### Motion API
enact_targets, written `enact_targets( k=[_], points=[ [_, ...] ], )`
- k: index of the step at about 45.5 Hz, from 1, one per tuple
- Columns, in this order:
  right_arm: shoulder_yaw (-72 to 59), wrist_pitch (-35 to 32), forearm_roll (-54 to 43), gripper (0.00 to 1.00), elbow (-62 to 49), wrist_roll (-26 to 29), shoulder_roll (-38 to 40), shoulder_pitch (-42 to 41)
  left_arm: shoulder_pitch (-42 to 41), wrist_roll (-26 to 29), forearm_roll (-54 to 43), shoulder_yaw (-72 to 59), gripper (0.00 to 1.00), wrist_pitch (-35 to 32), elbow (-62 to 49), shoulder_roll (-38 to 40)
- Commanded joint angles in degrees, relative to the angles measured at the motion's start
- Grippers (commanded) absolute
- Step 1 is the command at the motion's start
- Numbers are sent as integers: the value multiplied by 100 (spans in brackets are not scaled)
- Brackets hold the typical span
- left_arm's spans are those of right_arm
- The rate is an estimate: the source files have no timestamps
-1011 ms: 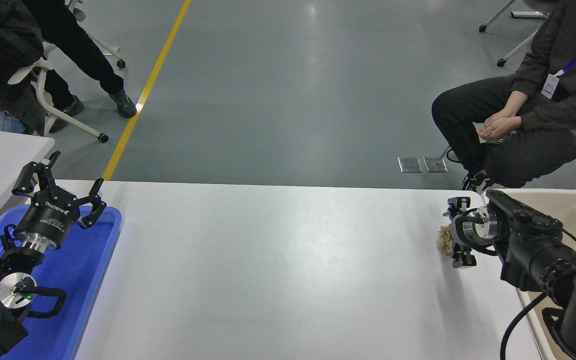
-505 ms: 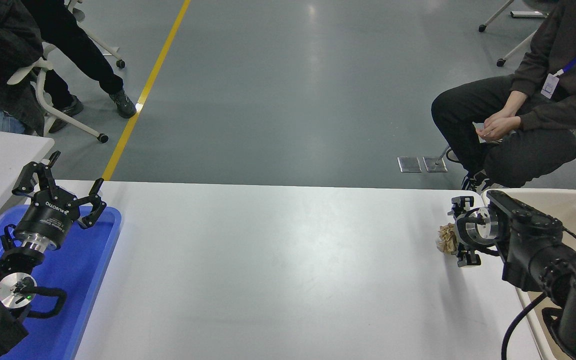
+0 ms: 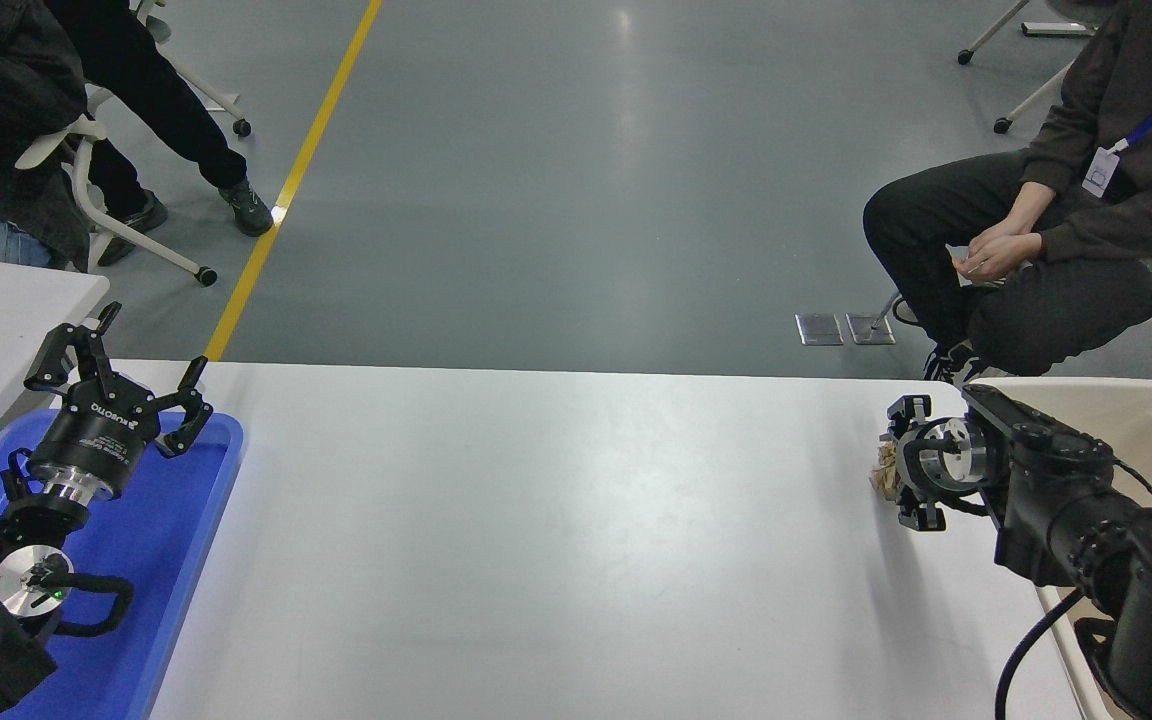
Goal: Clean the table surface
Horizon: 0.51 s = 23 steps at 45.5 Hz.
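The worktop [image 3: 536, 540] is lying across the lower half of the view, a wide matte white surface. It serves as the landmark for all positions below.

The right tool [image 3: 894, 468] is reaching in over the right end of the worktop, close to its far edge. Its fingers are closing around a small wad of crumpled brownish paper [image 3: 884, 470]. The wad is sitting at the tool's tip; whether it is touching the surface of the worktop cannot be determined. The tool is pointing mostly down, tilted toward the worktop's middle, with the arm coming in across the beige bin [image 3: 1151, 415]. The bin is standing against the right end of the worktop. This placement suggests the bin is the receptacle for collected waste, so the wad is probably about to be grasped for transfer into it.

The left tool [image 3: 121, 385] is hanging parked over the blue tray [image 3: 191, 520], which is resting on the left end of the worktop. Its fingers are spread and gripping nothing, keeping it clear of the working area.

A seated person [image 3: 1056, 220] is waiting beyond the far right corner of the worktop, hands folded and well apart from the right tool.
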<state>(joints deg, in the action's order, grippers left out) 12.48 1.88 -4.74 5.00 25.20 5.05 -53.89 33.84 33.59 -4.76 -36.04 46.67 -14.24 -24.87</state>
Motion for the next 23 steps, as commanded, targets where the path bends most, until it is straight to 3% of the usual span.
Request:
enact_targets(
  k=[1, 2, 11, 15, 18, 23],
  points=[
    [0, 5, -1, 93, -8, 11, -4, 54, 0, -2, 2, 1, 100, 0, 0, 0],
    [0, 5, -1, 97, -8, 11, -4, 54, 0, -2, -7, 1, 100, 0, 0, 0],
    [0, 58, -1, 96, -16, 55, -4, 98, 0, -2, 2, 1, 100, 0, 0, 0],
    [9, 32, -1, 86, -16, 29, -4, 107, 0, -2, 2, 1, 100, 0, 0, 0],
    [0, 23, -1, 71, -16, 20, 5, 124, 0, -2, -7, 1, 100, 0, 0, 0],
    [27, 32, -1, 59, -25, -15, 23, 124, 0, -2, 2, 1, 100, 0, 0, 0]
  ],
)
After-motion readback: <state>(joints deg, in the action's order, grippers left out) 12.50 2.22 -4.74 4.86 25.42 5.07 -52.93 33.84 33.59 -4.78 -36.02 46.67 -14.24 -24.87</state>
